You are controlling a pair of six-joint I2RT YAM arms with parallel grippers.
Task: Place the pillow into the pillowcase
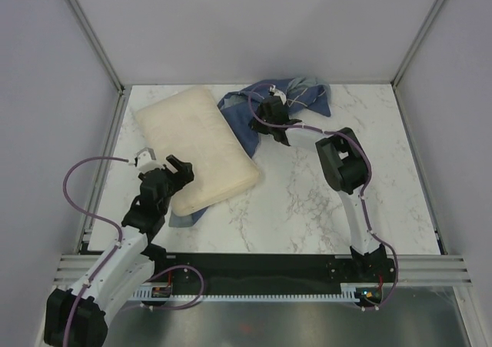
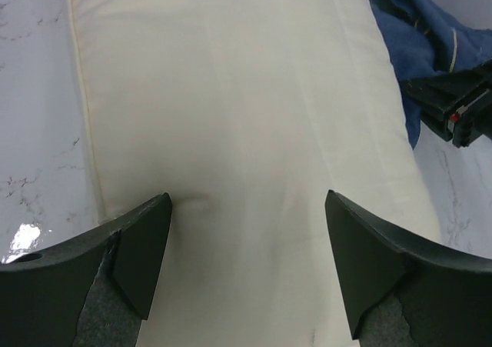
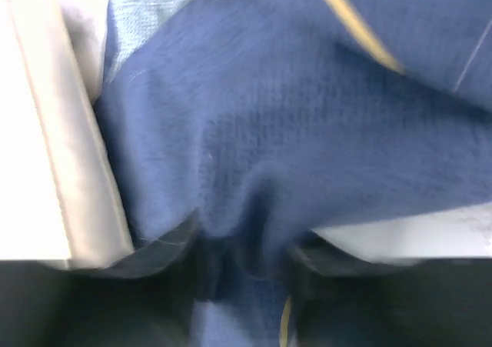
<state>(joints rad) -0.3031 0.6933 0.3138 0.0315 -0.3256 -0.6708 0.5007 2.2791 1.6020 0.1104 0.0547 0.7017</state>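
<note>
The cream pillow (image 1: 198, 148) lies slantwise on the left half of the table. It fills the left wrist view (image 2: 231, 93). My left gripper (image 1: 177, 170) is open at the pillow's near left edge, its fingertips (image 2: 146, 239) wide apart and resting on the pillow's top. The blue pillowcase (image 1: 296, 99) lies crumpled at the back middle, against the pillow's far right side. A corner of it (image 1: 188, 218) sticks out from under the pillow's near end. My right gripper (image 1: 269, 118) is shut on a bunched fold of the pillowcase (image 3: 307, 116), beside the pillow's edge (image 3: 46, 147).
White marble table (image 1: 307, 201) with metal frame posts at the back corners and side rails. The right arm's elbow (image 1: 342, 162) stands over the table's middle right. The right gripper's black body shows at the right edge of the left wrist view (image 2: 457, 108).
</note>
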